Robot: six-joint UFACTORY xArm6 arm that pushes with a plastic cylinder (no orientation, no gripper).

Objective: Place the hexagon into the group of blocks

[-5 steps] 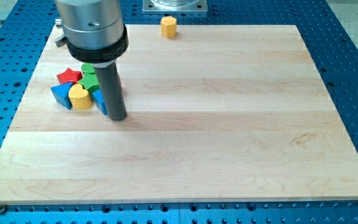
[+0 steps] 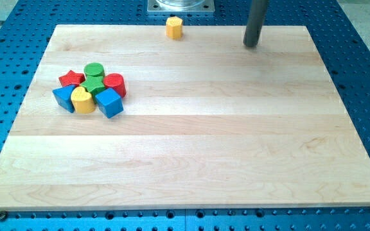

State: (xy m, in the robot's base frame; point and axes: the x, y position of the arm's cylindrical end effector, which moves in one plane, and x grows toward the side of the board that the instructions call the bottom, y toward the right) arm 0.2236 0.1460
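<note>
Touching down near the far edge at about 1 o'clock on the bench [image 2: 191, 154], my tip [image 2: 252, 45] is a bare dark rod holding nothing and touching no block; its upper length is cut off by the view's top.

Nearest in the cluster at 9 to 10 o'clock are the blue cube [image 2: 109, 102], the yellow heart [image 2: 82, 99] at its 9 o'clock, and a blue block [image 2: 63, 97] beyond that, partly hidden by the heart, so its shape is hard to make out. Behind them sit the red cylinder [image 2: 115, 84], a green star [image 2: 94, 83] wedged in the middle with its outline mostly in view, and the red star [image 2: 72, 78]. The green cylinder [image 2: 94, 70] is farthest in the group. All seven press close together.

The yellow hexagon [image 2: 174, 28] stands alone at the bench's 12 o'clock edge, well apart from the group, with my tip at its 3 to 4 o'clock. Past it, a grey metal plate [image 2: 182, 5] is cut off by the view's top.
</note>
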